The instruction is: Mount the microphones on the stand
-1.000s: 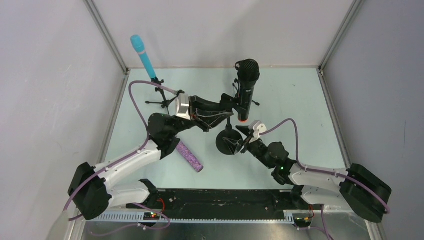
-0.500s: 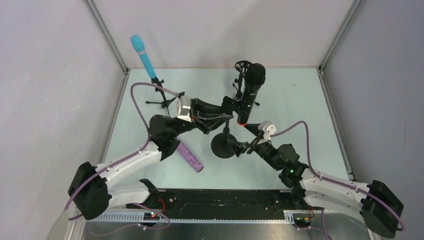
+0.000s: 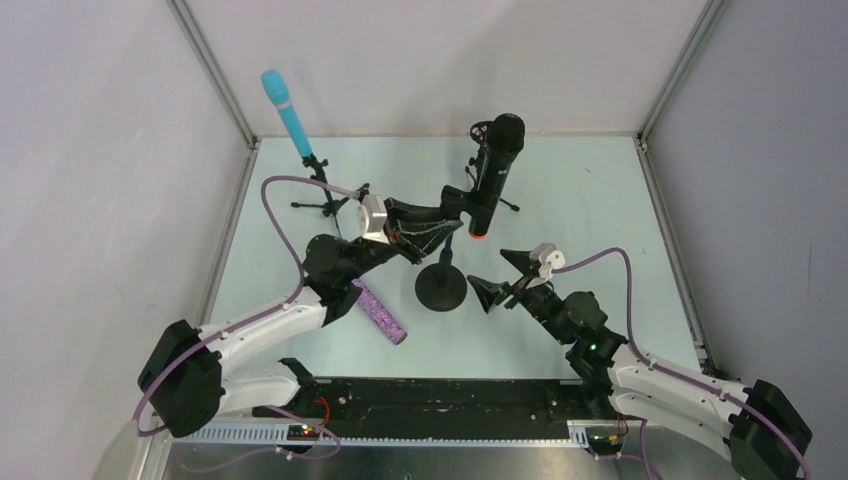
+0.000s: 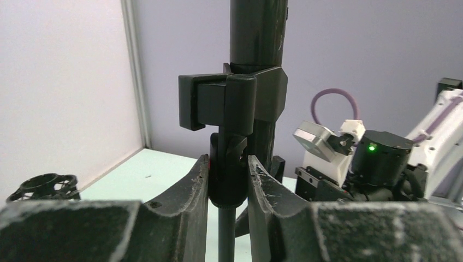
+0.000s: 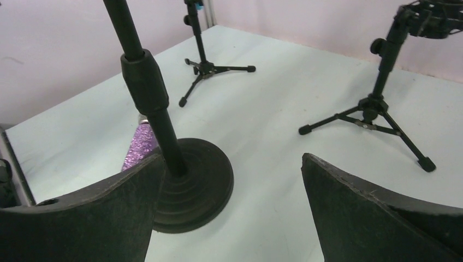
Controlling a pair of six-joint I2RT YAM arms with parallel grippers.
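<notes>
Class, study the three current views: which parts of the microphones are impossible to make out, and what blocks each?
Purple glitter microphone: top view, one end lies under the left arm; right wrist view, a finger of the right tool hides most of it.
Black microphone: left wrist view, its head is cut off by the top edge.
Turquoise microphone: right wrist view, the top edge cuts it off, leaving only its stand.

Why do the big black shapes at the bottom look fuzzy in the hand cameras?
Left wrist view: fingers of the left gripper sit too near the lens, so they blur; the black plastic stand clip is sharper. Right wrist view: same for the right gripper; the round black stand base is clear. Top view: sharp, evenly lit.
</notes>
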